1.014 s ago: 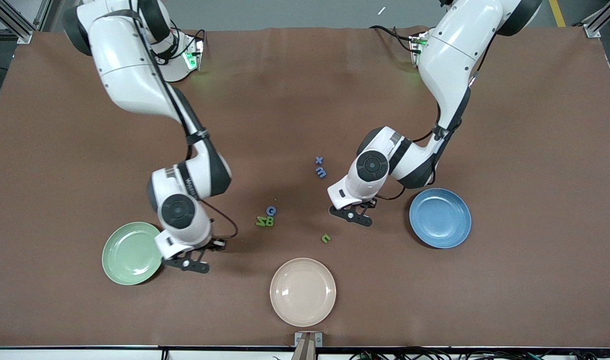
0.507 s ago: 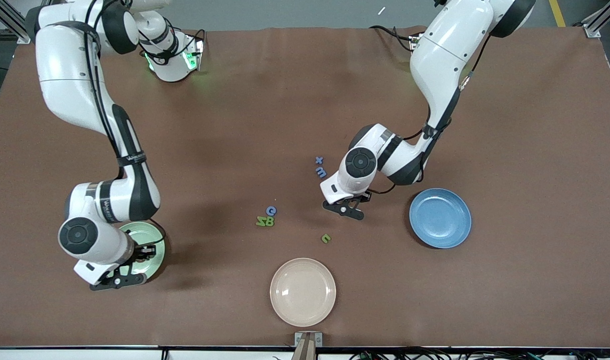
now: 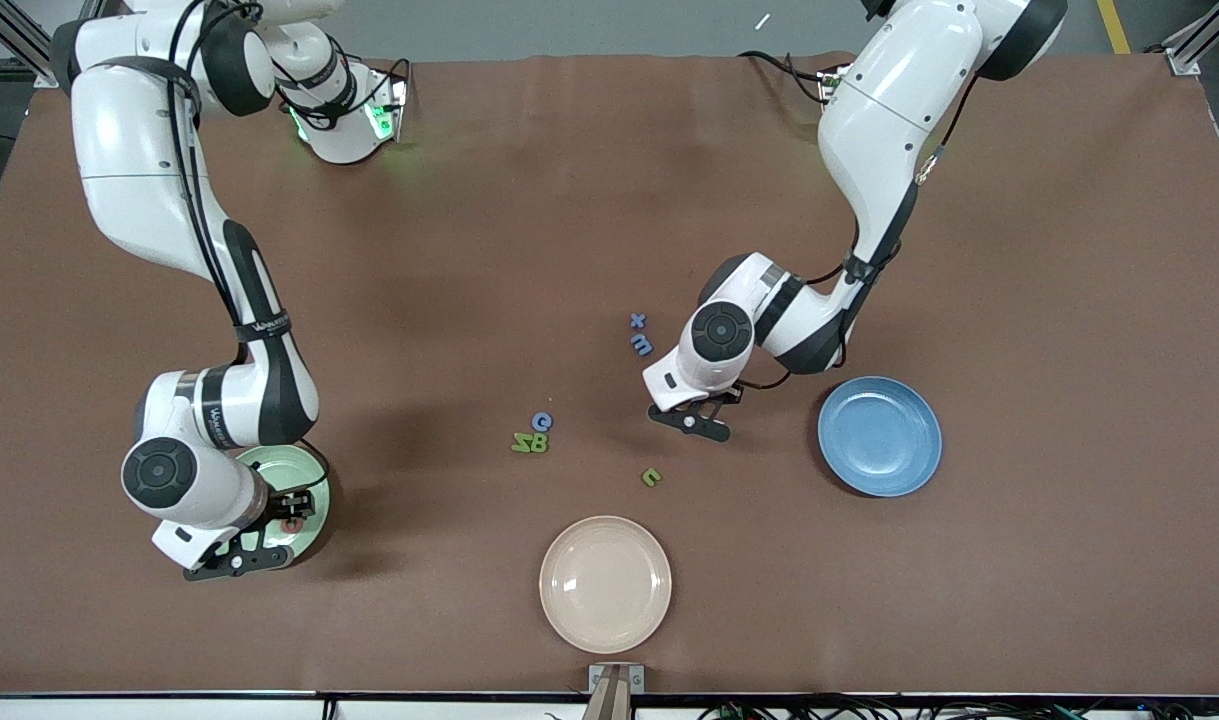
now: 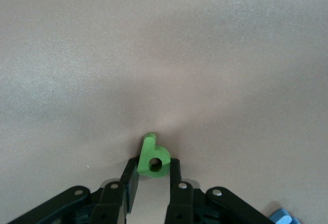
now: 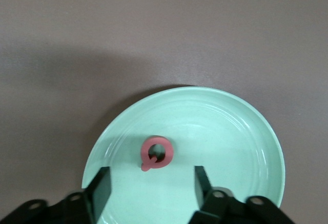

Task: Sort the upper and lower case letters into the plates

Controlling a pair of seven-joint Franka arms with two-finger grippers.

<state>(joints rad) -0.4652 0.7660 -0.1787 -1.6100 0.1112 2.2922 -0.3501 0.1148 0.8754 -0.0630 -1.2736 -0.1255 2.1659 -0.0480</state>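
The pale green plate (image 3: 306,468) lies at the right arm's end of the table. My right gripper (image 3: 279,530) hangs low over it, open (image 5: 151,180), with nothing between its fingers. A red letter (image 5: 145,155) lies flat on the green plate (image 5: 230,142), just past the fingertips. My left gripper (image 3: 709,410) is down at the table between the blue plate (image 3: 879,435) and the loose letters. It is closing (image 4: 152,171) on a green letter (image 4: 148,152) shaped like a b. A blue x (image 3: 638,320) and m (image 3: 642,345), a blue G (image 3: 542,421), a green pair (image 3: 529,442) and a green c (image 3: 651,477) lie loose.
A cream-beige plate (image 3: 605,583) sits near the table's front edge, nearer the front camera than the letters. The blue plate holds nothing. A bit of a blue letter (image 4: 282,216) shows at the corner of the left wrist view.
My right arm swung from beside the green plate to over it and opened; the red letter now lies in the plate. My left gripper shifted slightly and is now closing on the green letter.
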